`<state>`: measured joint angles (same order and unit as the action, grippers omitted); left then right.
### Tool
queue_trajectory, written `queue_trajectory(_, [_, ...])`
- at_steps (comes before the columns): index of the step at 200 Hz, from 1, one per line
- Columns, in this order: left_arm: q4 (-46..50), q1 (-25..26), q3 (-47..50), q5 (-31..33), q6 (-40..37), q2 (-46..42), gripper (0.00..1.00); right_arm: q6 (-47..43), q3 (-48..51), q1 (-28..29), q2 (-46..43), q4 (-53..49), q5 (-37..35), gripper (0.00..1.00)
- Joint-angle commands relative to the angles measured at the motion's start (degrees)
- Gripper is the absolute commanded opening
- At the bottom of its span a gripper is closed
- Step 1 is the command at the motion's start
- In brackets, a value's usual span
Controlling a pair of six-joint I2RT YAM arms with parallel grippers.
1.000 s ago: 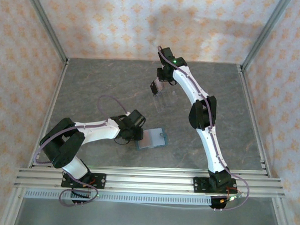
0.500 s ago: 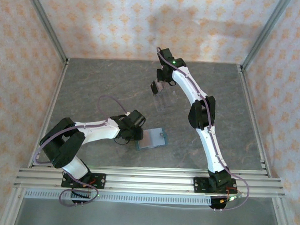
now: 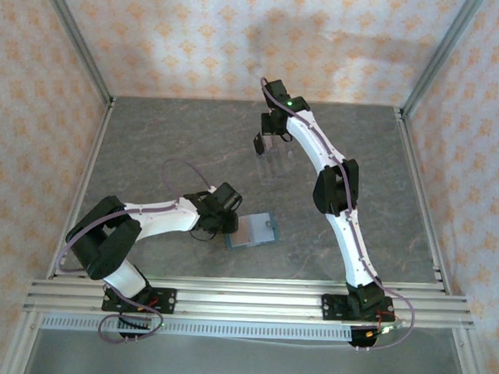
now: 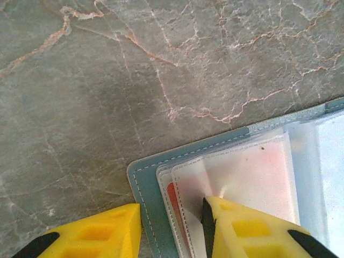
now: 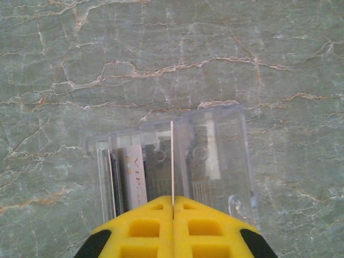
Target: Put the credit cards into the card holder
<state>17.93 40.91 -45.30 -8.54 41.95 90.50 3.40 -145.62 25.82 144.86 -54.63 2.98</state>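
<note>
The card holder [image 3: 256, 231] is a flat teal folding wallet with a stitched border. It lies open and flat on the tabletop [image 3: 152, 150], toward the near edge, with its lighter inside facing up and overlapping frosted sleeves exposed. A red card [image 4: 171, 196] sits in one sleeve, visible as a red strip at the sleeve edge.

Other credit cards [image 5: 134, 172] stand on edge in a clear tray [image 5: 236, 161], well apart from the holder, toward the far side. One is pale with lettering.

One thin card [image 5: 172, 156] stands upright, seen edge-on, pinched between the closed fingers of the right gripper [image 5: 173, 207] at the tray. Whether it is clear of the tray cannot be determined.
</note>
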Motion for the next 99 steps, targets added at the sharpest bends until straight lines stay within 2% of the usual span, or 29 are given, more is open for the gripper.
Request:
queue_trajectory(1, [1.75,0.75,2.12,0.61,-0.03,2.34,0.35,-0.92,-0.72,-0.07,-6.26,1.47,-3.16,0.01])
queue_trajectory(66, [3.74,0.75,1.06,1.15,-0.68,0.81,0.35,-0.85,-1.57,0.47,-10.39,0.07,-3.84,0.00])
queue_trajectory(99, [5.56,0.75,-0.26,1.58,-1.83,0.03,0.35,-0.32,5.41,1.63,-18.92,0.57,-3.24,0.00])
